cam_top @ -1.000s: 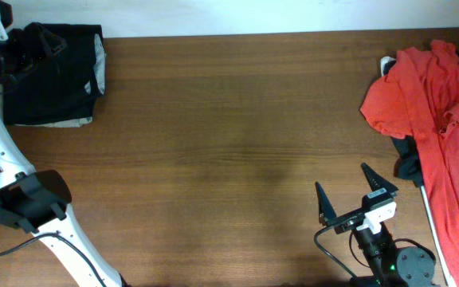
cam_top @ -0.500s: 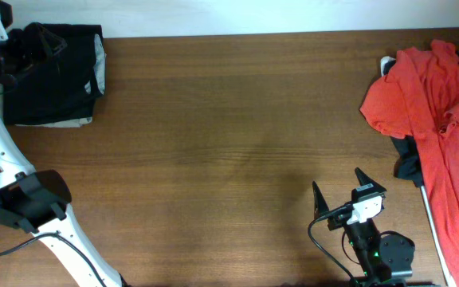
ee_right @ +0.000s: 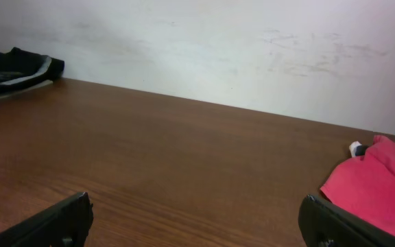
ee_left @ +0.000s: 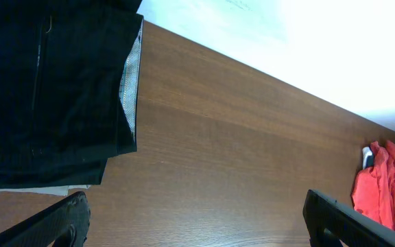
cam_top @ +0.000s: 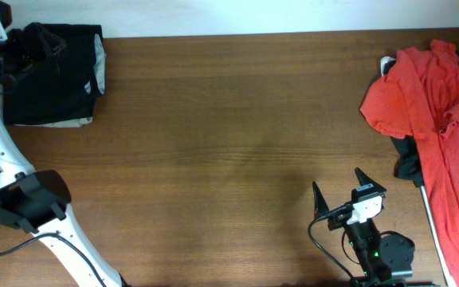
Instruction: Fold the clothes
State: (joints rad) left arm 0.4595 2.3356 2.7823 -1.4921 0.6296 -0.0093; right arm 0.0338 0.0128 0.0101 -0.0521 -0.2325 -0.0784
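A folded black garment (cam_top: 50, 73) lies at the table's far left corner; it also shows in the left wrist view (ee_left: 46, 96) and the right wrist view (ee_right: 12, 68). A crumpled red shirt (cam_top: 445, 127) lies in a heap at the right edge, over a dark garment (cam_top: 409, 163); it also shows in the left wrist view (ee_left: 379, 189) and the right wrist view (ee_right: 382, 192). My left gripper (ee_left: 197, 219) is open and empty, raised over the far left corner beside the black garment. My right gripper (cam_top: 343, 191) is open and empty, low near the front edge, left of the red shirt.
The brown wooden table (cam_top: 229, 143) spans the view, with a white wall (ee_right: 218, 48) behind its far edge. The left arm's white body (cam_top: 6, 175) runs along the table's left side. The right arm's base (cam_top: 377, 251) sits at the front edge.
My right arm shifted a little left between the earliest frame and half a second ago. Since then nothing has moved.
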